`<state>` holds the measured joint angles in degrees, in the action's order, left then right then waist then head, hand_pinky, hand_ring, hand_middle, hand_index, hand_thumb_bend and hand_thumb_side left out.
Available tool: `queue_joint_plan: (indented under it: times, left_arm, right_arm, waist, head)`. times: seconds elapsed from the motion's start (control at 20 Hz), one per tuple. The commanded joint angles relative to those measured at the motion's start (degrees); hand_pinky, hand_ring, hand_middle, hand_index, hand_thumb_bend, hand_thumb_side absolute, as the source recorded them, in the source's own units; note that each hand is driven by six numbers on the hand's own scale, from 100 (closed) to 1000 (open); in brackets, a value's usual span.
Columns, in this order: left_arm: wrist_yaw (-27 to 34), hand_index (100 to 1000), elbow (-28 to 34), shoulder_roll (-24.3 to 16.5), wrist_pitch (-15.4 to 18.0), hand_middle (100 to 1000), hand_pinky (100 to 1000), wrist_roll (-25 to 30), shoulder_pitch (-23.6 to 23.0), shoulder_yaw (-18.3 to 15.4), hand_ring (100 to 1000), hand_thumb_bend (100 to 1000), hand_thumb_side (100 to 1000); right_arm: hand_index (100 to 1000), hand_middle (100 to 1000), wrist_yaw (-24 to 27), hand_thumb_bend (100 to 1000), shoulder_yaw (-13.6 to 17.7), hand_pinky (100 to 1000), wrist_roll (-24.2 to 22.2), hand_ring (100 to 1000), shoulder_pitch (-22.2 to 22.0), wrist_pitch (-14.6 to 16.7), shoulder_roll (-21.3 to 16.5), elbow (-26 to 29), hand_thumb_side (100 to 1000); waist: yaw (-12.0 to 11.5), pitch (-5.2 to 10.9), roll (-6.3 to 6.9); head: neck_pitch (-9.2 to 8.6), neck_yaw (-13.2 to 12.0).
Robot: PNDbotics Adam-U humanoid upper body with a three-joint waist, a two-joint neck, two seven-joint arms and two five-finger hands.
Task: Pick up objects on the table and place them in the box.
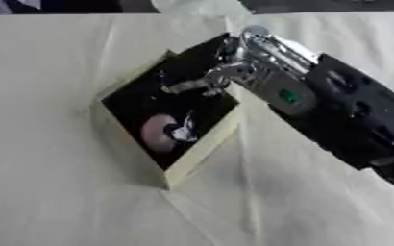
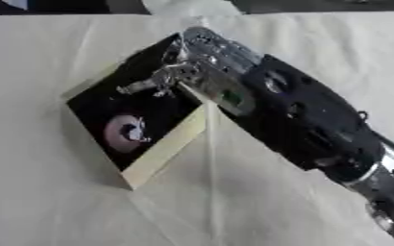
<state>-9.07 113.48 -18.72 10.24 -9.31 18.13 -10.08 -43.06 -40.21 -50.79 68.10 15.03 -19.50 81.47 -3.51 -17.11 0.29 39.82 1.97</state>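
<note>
over the pale cloth-covered surface (image 1: 57, 192), seen from the left eye view, sits a shallow box (image 1: 202, 153) with cream walls and a dark inside, turned cornerwise so one corner points toward the robot. the right hand (image 1: 264, 72) comes in from the right on its thick black arm (image 1: 360, 120) and hangs over the far half of the box, which makes sense if it means to let something go inside the walls instead of on the cloth. its silvery fingers (image 1: 183, 86) reach out over the dark floor, fairly straight, and i see nothing held between them; i judge it open and empty, though the blur leaves some doubt. down in the near part of the box lies a pinkish round object (image 1: 156, 132) with a small dark and white bit (image 1: 183, 130) against it, already where the task wants things.

from the right eye view the same hand shows wider, its back lying across the box's far right edge, fingers pointing down-left into the opening. the pink round thing rests on the box floor, apart from the fingertips. no other loose objects show on the cloth here, and the left hand appears in neither view.
</note>
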Motion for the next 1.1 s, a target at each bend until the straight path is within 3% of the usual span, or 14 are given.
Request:
queue_joint_plan:
  times: [0.05,0.45,0.85,1.1]
  left_arm:
    - [0.1,779,1.1,-0.9,0.0,777,706,0.1,0.4,-0.2,753,100,698]
    - [0.0,779,1.1,-1.0,0.0,776,706,0.1,0.5,-0.2,753,100,698]
    - [-0.1,779,1.1,-1.2,0.0,776,707,-0.2,0.5,-0.4,753,100,698]
    - [-0.2,779,1.1,-1.3,0.1,777,706,-0.7,0.4,-0.6,753,100,699]
  right_arm:
    - [987,882,-1.4,173,1.5,921,0.2,976,1.2,1.1,-0.7,1.2,704]
    - [982,847,0.7,100,4.5,909,2.7,951,1.1,-1.2,-1.8,4.9,678]
    - [957,827,4.8,100,11.6,892,6.5,917,0.0,-5.7,-5.8,15.5,559]
    - [940,777,6.9,100,17.2,894,9.6,891,-3.2,-9.1,-9.0,22.3,464]
  waist:
    - [0.0,1.31,0.31]
    - [0.2,1.46,0.34]
    - [0.5,1.54,0.55]
    - [0.8,1.38,0.68]
  head:
    - [0.12,0.1]
    - [0.00,0.0]
    - [0.12,-0.4]
    - [0.18,-0.8]
